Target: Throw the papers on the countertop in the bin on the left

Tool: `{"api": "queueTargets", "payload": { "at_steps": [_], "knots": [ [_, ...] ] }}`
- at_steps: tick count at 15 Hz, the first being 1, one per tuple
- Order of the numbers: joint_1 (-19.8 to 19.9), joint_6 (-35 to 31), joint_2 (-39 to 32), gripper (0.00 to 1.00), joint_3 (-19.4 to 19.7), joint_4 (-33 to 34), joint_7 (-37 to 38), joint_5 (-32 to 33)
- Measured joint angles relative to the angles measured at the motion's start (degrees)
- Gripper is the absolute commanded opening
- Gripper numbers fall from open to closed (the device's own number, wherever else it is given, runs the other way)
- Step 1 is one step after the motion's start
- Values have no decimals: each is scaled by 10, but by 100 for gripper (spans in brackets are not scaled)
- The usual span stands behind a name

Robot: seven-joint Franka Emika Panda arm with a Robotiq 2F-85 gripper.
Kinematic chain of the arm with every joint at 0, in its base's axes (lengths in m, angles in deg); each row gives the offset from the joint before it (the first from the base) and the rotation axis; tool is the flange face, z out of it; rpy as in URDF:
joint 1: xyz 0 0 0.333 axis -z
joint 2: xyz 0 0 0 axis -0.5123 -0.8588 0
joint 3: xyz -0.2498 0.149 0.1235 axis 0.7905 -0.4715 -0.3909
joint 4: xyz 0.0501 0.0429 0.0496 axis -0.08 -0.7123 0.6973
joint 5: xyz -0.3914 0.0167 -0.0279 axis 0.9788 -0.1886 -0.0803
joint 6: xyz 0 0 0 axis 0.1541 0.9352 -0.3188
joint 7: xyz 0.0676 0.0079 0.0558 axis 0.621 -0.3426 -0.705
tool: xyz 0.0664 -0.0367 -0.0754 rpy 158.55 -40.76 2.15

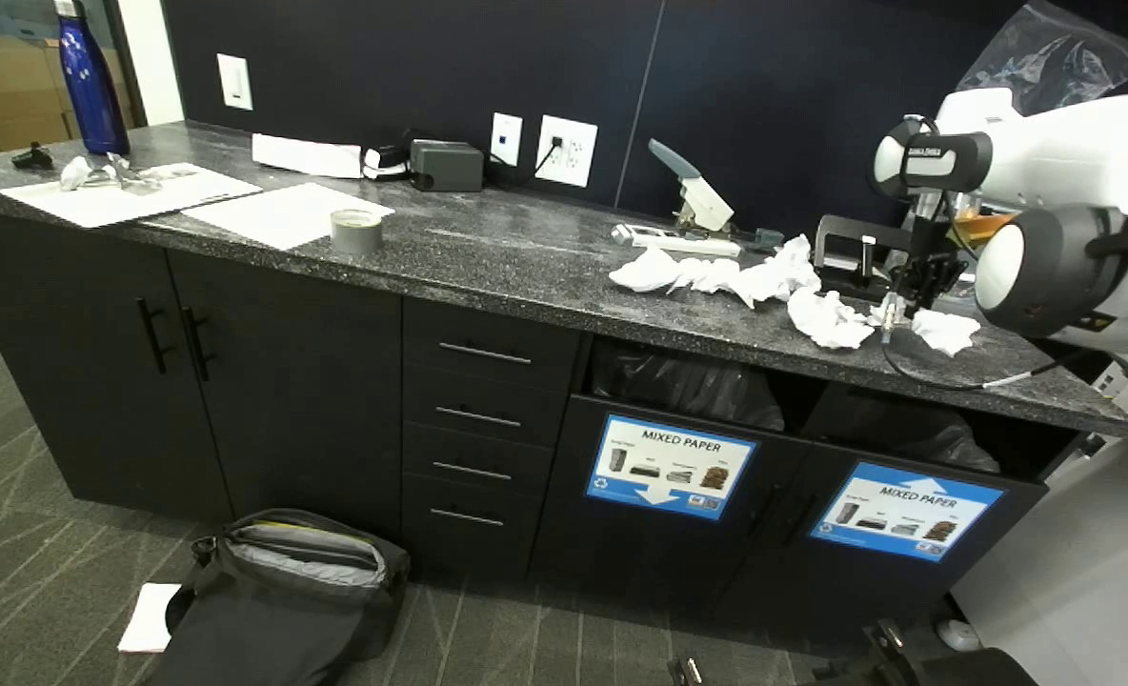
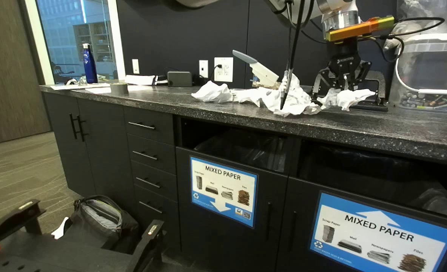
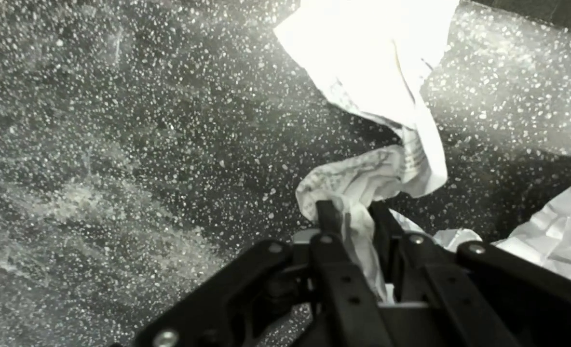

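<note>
My gripper [image 3: 356, 214] is shut on a crumpled white paper [image 3: 367, 178], whose loose end spreads toward the counter edge in the wrist view. The held paper shows below the gripper in both exterior views [image 1: 945, 331] [image 2: 353, 99]. More crumpled papers [image 1: 829, 319] [image 2: 293, 99] lie in a row along the counter, to the left of the gripper in the exterior views. Part of them shows at right in the wrist view [image 3: 560, 231]. The left bin [image 1: 683, 379] [image 2: 242, 147] has a black liner and sits under the counter behind a Mixed Paper door. Its inside is mostly hidden.
A similar bin [image 1: 907, 429] stands right of it. A large stapler [image 1: 702, 205] and a black hole punch [image 1: 840, 257] stand behind the papers. A clear tub [image 2: 427, 75] is at right. Flat sheets [image 1: 288, 211], a tape roll [image 1: 355, 232] and a blue bottle [image 1: 90, 86] are far left.
</note>
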Motion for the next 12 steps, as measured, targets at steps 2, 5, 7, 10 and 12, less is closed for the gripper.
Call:
{"api": "queueTargets", "payload": {
  "at_steps": [2,5,7,10,12],
  "knots": [
    [-11,8,0,20,10,0,53,15],
    [-32,27,0,19,30,0,126,39],
    [-45,44,1,18,38,0,163,46],
    [-59,79,8,17,38,0,191,47],
    [-67,108,18,17,39,0,205,47]
  ]
}}
